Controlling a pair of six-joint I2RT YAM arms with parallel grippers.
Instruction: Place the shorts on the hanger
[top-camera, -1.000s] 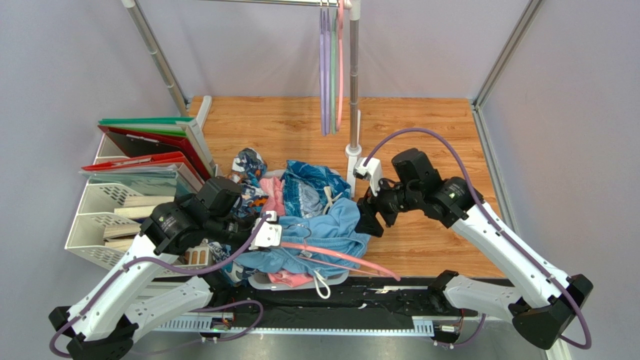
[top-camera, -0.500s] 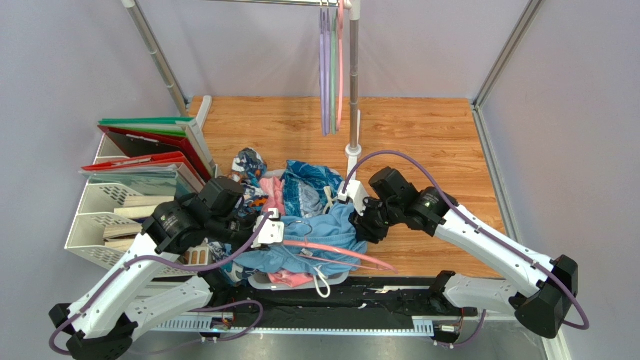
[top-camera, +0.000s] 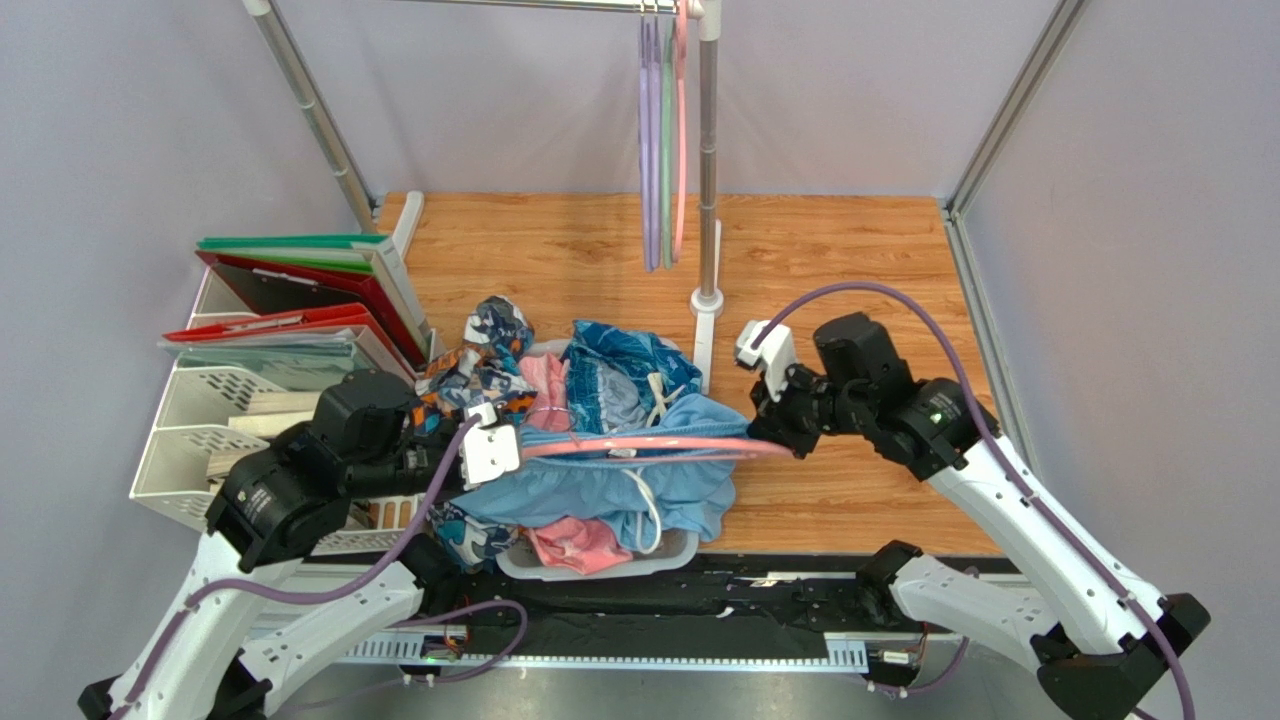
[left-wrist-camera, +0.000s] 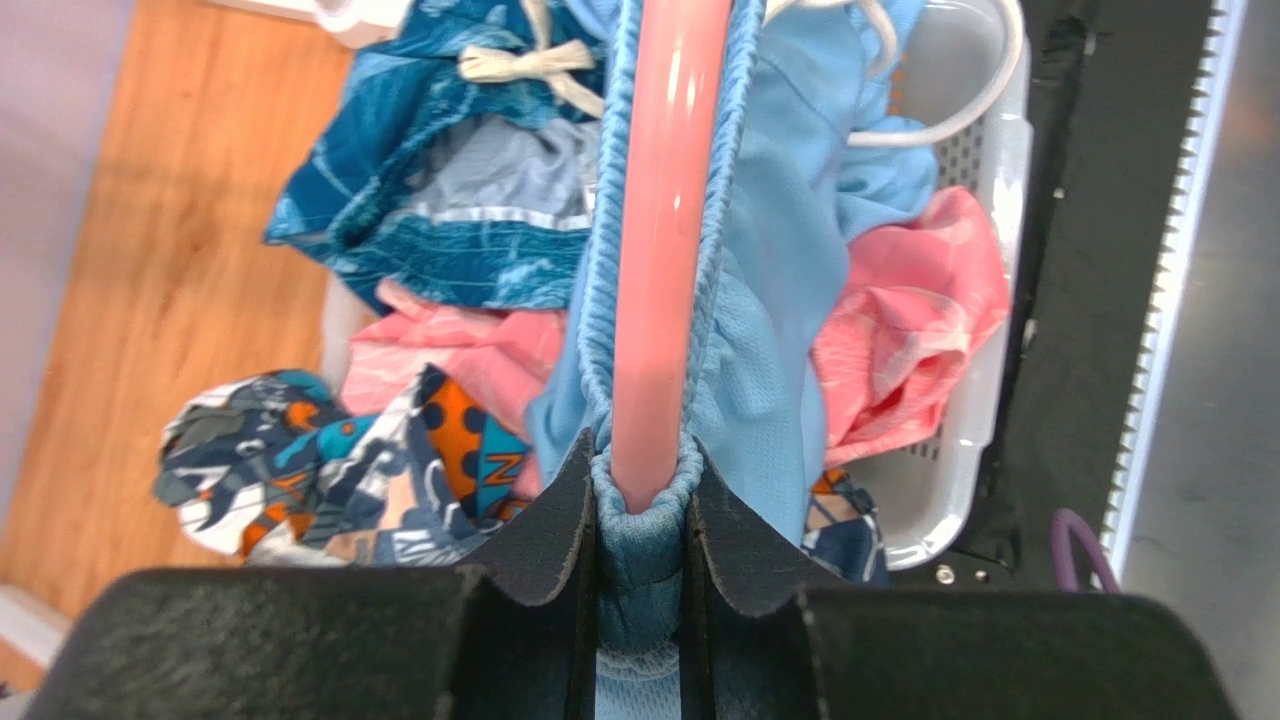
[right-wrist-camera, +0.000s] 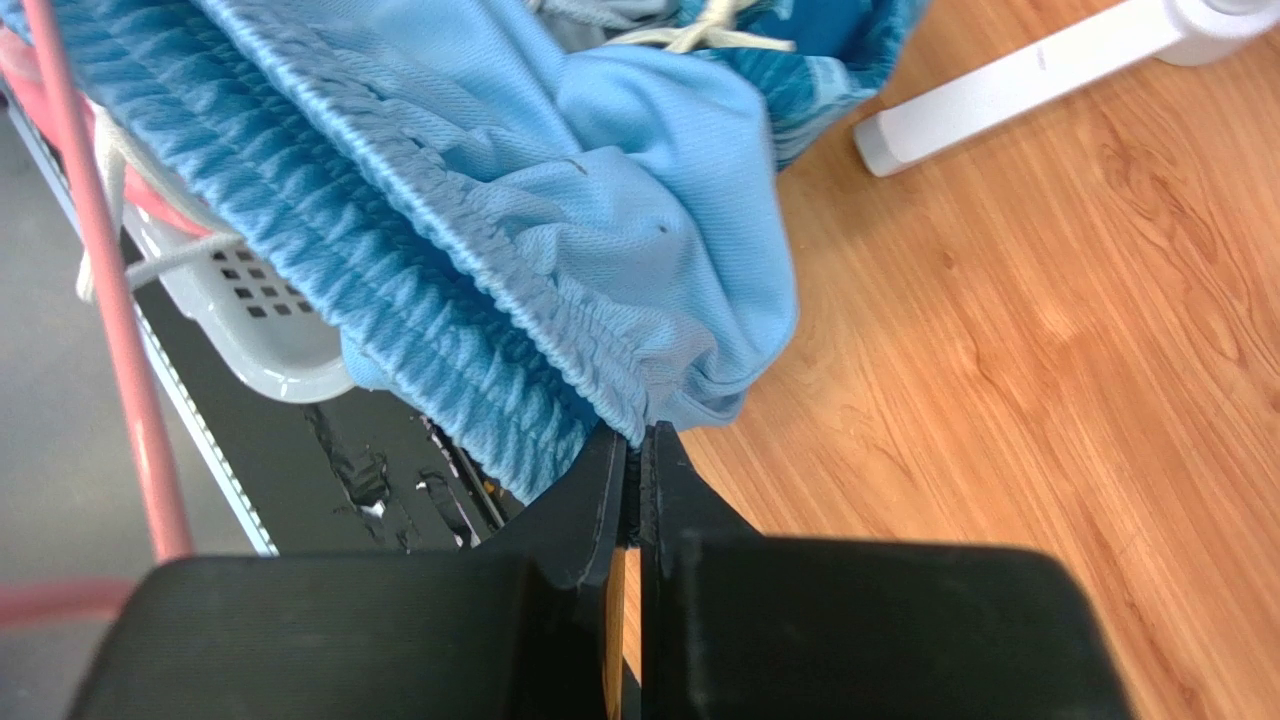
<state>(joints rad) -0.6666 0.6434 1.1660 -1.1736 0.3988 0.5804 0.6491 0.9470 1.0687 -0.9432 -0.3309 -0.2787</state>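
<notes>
Bench: pale wooden bench (top-camera: 872, 270). It carries the clothes pile near its front edge, between the two arms.
Basket: white perforated plastic laundry basket (left-wrist-camera: 962, 375). It sits under the pile with pink and patterned garments bunched in it.
Shorts: plain sky-blue fabric shorts (top-camera: 601, 488) with a gathered waistband and white cord. They are lifted above the basket, and the waistband is stretched sideways between the arms.
Hanger: thin salmon-pink plastic hanger (top-camera: 646, 444). It lies level along the top of the shorts, with the waistband wrapped round its left end.
Left claw: the left claw (left-wrist-camera: 643, 480) is clamped on the hanger's end, with waistband fabric pinched in alongside it.
Right claw: the right claw (right-wrist-camera: 634, 450) has its fingers pressed together on the waistband's right-hand edge.
Step in hand: probably drawing the waistband open along the hanger. The wrist view shows that the hanger's right end is outside the band.
Next move: likely to pull the right edge out and over the hanger's free end. That would call for the left grip to hold firm so the elastic cannot snap back off.
</notes>
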